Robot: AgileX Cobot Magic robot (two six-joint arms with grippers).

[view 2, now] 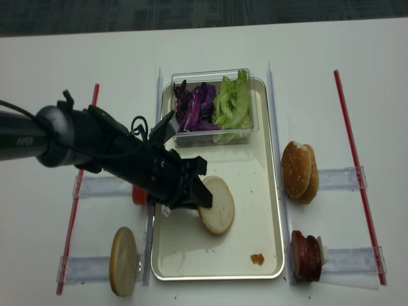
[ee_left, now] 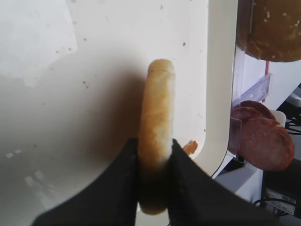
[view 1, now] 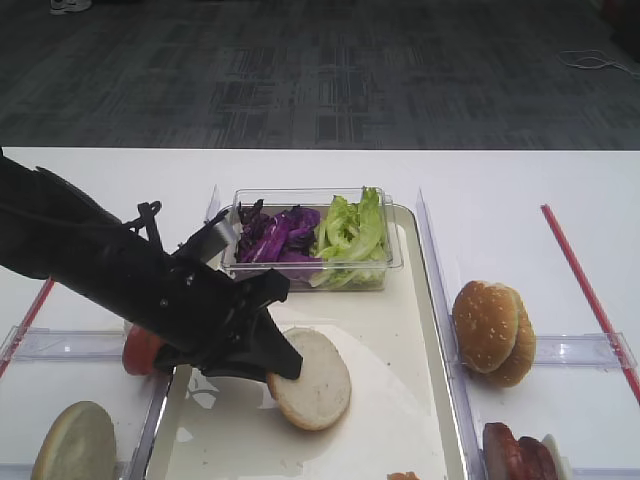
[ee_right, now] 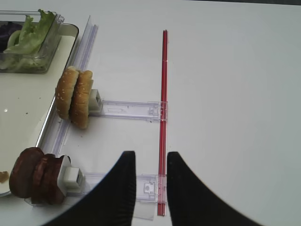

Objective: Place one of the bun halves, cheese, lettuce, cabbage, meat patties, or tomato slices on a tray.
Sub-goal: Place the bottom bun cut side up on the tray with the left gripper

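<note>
Exterior high: left end effector (view 1: pixel 283 362) grips a bun half (view 1: pixel 312 379) by its edge, low over the tray (view 1: pixel 410 330) — contact with the tray not confirmed.

Left wrist: fingers (ee_left: pixel 123 179) clamp the bun half on both faces.

Right wrist: right end effector (ee_right: pixel 149 165) released, empty, over the worktop (ee_right: pixel 235 94).

Recommendation — settle the bun flat before unclamping, then withdraw without dragging it.
</note>
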